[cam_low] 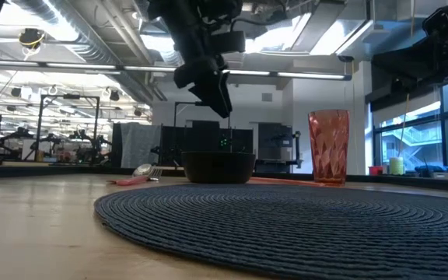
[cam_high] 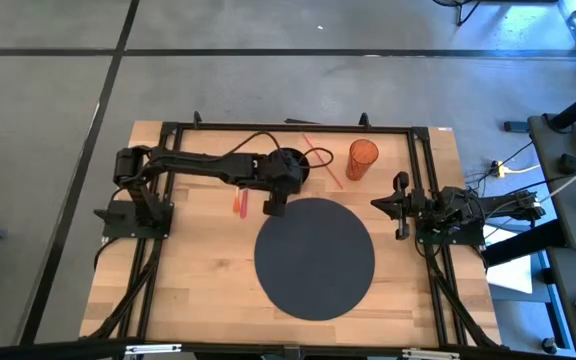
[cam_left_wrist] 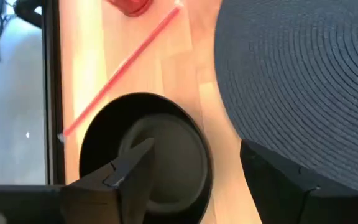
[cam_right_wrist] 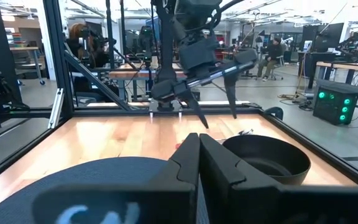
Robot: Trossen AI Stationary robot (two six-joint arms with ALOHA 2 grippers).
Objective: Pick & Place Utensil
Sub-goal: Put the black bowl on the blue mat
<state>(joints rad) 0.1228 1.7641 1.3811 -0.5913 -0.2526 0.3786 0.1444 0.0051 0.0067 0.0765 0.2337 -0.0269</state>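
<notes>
High view: utensil (cam_high: 239, 204), judged light, stiff and slippery-headed, is best gripped at its handle; left end effector (cam_high: 273, 204) is spread open, empty.

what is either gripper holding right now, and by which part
Nothing is held. The left gripper hangs open above the table near the black bowl; the utensil lies on the wood. The right gripper is shut and empty.

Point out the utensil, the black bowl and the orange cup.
utensil (cam_high: 239, 204): high view, on its orange-red handle.
black bowl (cam_right_wrist: 272, 158): right wrist view, on the inside near its rim.
orange cup (cam_low: 329, 146): low view, on the middle of its side wall.
</notes>
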